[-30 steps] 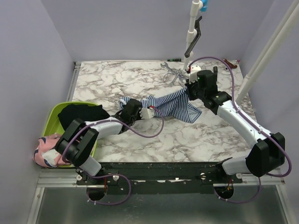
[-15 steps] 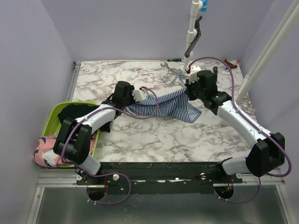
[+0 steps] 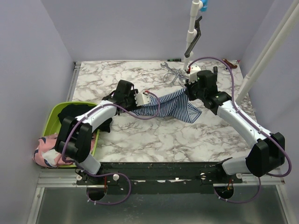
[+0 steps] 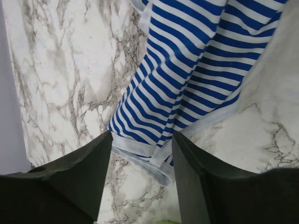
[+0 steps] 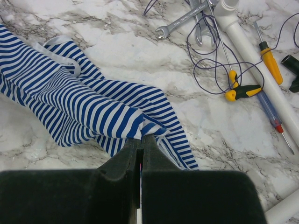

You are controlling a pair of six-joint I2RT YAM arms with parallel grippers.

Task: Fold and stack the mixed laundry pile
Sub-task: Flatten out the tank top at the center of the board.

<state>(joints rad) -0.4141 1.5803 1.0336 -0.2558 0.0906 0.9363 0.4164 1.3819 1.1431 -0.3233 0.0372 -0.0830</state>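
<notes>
Hem release before folding: my left gripper has just parted its fingers around the striped garment; right gripper clamps its corner.

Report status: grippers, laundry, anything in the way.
Status: right gripper shut on striped garment, left gripper open around its hem. At green basin: black garment, pink garment. Near cloth: loose tools.

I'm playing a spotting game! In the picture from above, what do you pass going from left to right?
You'd pass the pink shark-print garment → black garment → striped garment → slanted white pole.
</notes>
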